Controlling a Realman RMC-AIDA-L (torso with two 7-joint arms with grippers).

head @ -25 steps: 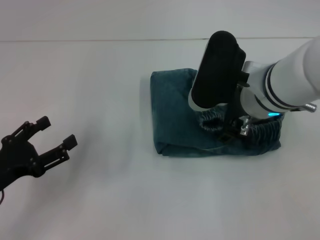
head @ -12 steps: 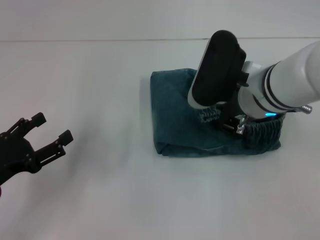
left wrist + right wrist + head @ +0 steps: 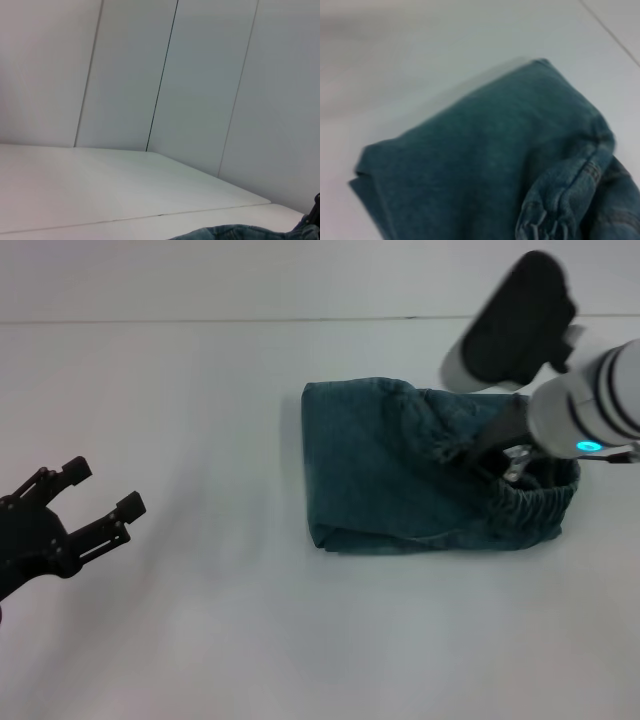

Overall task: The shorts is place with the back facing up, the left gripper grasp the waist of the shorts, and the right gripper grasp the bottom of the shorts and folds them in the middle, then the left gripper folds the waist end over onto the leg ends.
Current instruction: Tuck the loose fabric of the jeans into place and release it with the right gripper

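White tabletop, panelled wall behind. Soft, light, floppy shorts, best pinched at the thick gathered waist. Right gripper at that waist, grip impossible to tell; left gripper spread wide, well apart from the shorts.

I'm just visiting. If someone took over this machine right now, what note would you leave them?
Left gripper: open, holding nothing, hovering over the table far to the left of the shorts.
Right gripper: at the shorts' right end, just above the ruffled waist; its grip is hidden.
Done: the shorts lie folded into a compact bundle.
Left: the top layer is rumpled near the right gripper, so probably flatten it and back the arm away.
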